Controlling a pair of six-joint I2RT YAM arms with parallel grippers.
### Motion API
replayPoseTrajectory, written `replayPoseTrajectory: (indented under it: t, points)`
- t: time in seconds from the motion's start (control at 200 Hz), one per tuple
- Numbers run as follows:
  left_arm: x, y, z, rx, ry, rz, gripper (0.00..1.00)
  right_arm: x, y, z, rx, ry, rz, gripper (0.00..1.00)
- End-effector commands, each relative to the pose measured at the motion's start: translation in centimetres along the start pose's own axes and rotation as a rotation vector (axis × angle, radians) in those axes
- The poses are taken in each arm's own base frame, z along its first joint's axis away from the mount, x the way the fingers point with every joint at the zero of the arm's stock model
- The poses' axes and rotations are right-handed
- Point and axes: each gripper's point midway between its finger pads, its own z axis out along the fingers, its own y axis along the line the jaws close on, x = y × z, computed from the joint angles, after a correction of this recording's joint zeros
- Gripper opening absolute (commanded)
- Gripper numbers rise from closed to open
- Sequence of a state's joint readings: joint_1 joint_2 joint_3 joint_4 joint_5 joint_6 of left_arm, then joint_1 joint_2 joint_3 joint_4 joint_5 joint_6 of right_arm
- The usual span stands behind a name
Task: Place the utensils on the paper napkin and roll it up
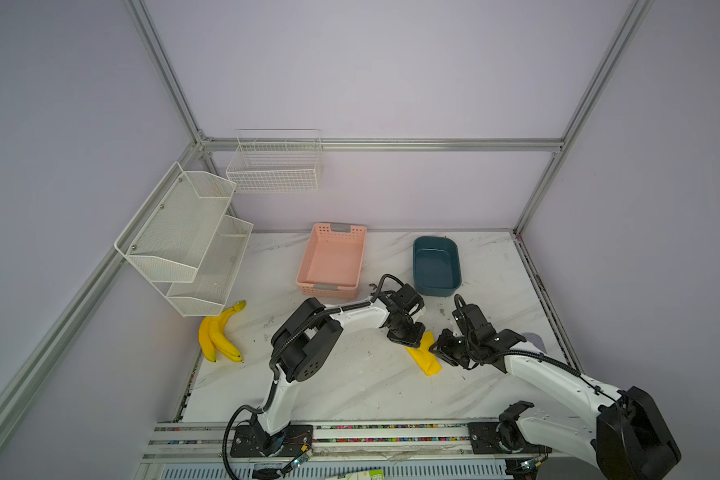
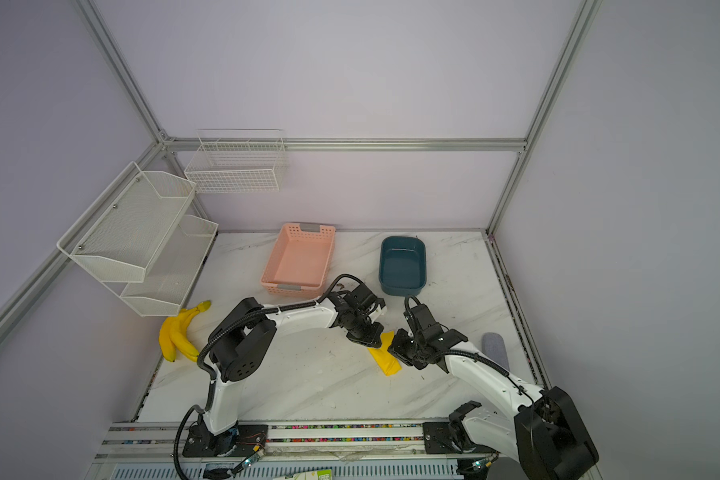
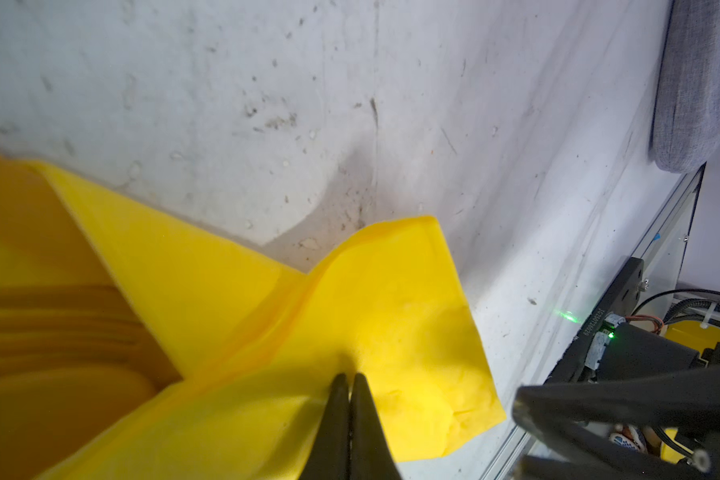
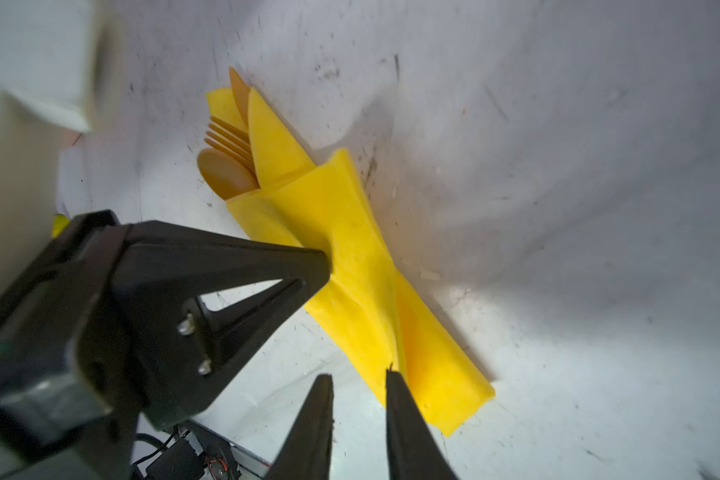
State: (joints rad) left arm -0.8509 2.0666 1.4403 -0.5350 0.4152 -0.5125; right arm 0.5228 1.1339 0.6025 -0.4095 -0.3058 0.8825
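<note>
In a top view, the paper napkin (image 1: 427,361) lies rolled on the table (image 1: 371,386) between both arms.

Left wrist: the left gripper (image 3: 348,376) is closed tight, its tips pressing the roll.

Right wrist: the right gripper (image 4: 360,374) is slightly parted and empty, just beside the roll. The utensils (image 4: 229,158) poke out of one end.

The rolling looks nearly done. Next, I'd say, tuck the loose flap gently.

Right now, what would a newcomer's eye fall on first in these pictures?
The bright yellow napkin, rolled into a bundle right of the middle of the table, with the orange utensils poking out of one end. The left claw is shut on a fold of it, while the right claw stands open at its edge. Bananas lie near the table's left edge.
</note>
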Motion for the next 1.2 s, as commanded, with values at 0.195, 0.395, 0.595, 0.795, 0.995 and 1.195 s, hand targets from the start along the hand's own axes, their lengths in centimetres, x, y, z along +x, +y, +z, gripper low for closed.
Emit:
replayPoseTrajectory:
  t: [0.195, 0.395, 0.595, 0.795, 0.995, 1.195]
  points:
    - [0.7, 1.4, 0.9, -0.024, 0.014, -0.009, 0.05, -1.9, 0.0, -0.2, 0.146, -0.016, -0.169, 0.27]
    - [0.7, 1.4, 0.7, -0.027, 0.01, -0.013, 0.05, -2.3, 2.3, 0.3, 0.085, 0.021, -0.272, 0.15]
    - [0.5, 1.2, 0.7, -0.02, 0.002, -0.014, 0.05, -1.7, 1.0, 2.1, 0.108, 0.068, -0.273, 0.14]
    - [0.4, 1.1, 0.6, -0.017, -0.001, -0.014, 0.05, -1.8, 0.0, 4.1, 0.148, 0.099, -0.282, 0.2]
    - [0.4, 1.1, 0.6, -0.016, 0.0, -0.014, 0.05, -1.9, -0.9, 5.0, 0.182, 0.125, -0.302, 0.24]
    - [0.3, 0.9, 0.5, -0.012, -0.006, -0.01, 0.05, -1.6, -1.8, 5.5, 0.208, 0.143, -0.308, 0.28]
